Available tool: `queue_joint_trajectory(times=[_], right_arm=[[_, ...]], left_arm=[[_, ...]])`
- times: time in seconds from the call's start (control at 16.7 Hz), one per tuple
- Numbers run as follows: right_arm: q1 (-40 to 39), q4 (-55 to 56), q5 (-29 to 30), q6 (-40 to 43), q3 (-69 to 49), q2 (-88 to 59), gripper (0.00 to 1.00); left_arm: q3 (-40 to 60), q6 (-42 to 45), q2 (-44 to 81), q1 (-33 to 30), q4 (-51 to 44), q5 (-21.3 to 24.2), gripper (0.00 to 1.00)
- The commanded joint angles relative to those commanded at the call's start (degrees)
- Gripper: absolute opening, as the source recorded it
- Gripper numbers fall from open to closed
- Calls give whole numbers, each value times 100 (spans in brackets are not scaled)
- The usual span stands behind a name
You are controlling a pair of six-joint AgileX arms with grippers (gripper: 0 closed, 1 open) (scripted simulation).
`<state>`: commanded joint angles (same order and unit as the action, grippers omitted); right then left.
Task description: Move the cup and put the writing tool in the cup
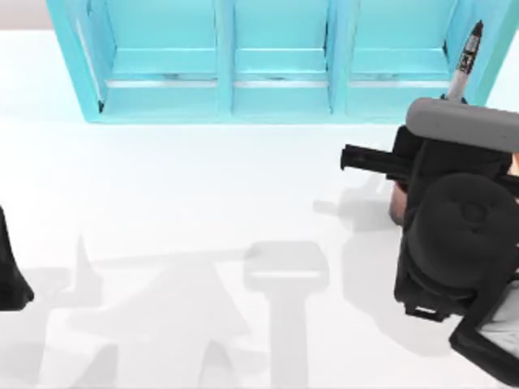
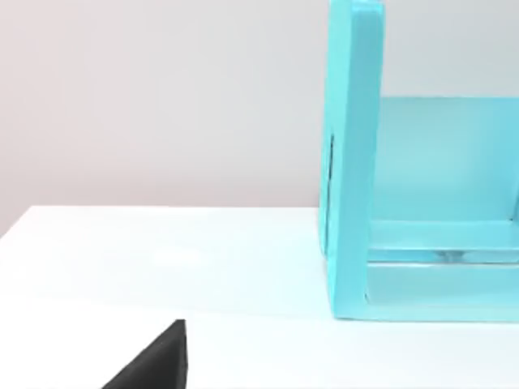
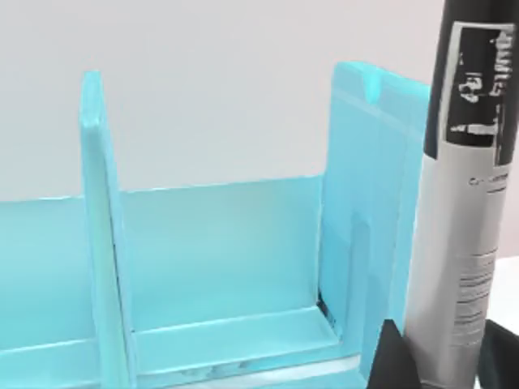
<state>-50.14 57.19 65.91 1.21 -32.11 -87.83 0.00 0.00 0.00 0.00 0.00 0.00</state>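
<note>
While the right arm fills the right side of the table in the top view, its gripper [image 1: 448, 101] is closed on the writing tool [image 1: 465, 63], which stands nearly upright out of the fingers with its tapered black cap pointing up and toward the far edge. From the right wrist view the marker [image 3: 462, 243] rises close to the camera, grey barrel with small print below and a black band with a white label above, and a dark fingertip [image 3: 395, 356] sits against its lower part. A small patch of reddish-brown shows under the right arm at the table surface, likely the cup [image 1: 396, 209], mostly hidden by the arm. The left gripper [image 1: 12, 279] rests at the left edge of the table, well apart from the work; whether its fingers are apart or together cannot be told. Beyond, along the far edge, stands a turquoise shelf unit [image 1: 276, 57] with upright dividers forming open compartments.
</note>
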Motion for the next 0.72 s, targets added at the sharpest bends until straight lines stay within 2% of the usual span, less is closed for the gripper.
queue_joint_trajectory(times=[0.72], right_arm=[[755,461,-742,-36,-279,-760,0]], left_arm=[[0,0,0,0,0,0,100]])
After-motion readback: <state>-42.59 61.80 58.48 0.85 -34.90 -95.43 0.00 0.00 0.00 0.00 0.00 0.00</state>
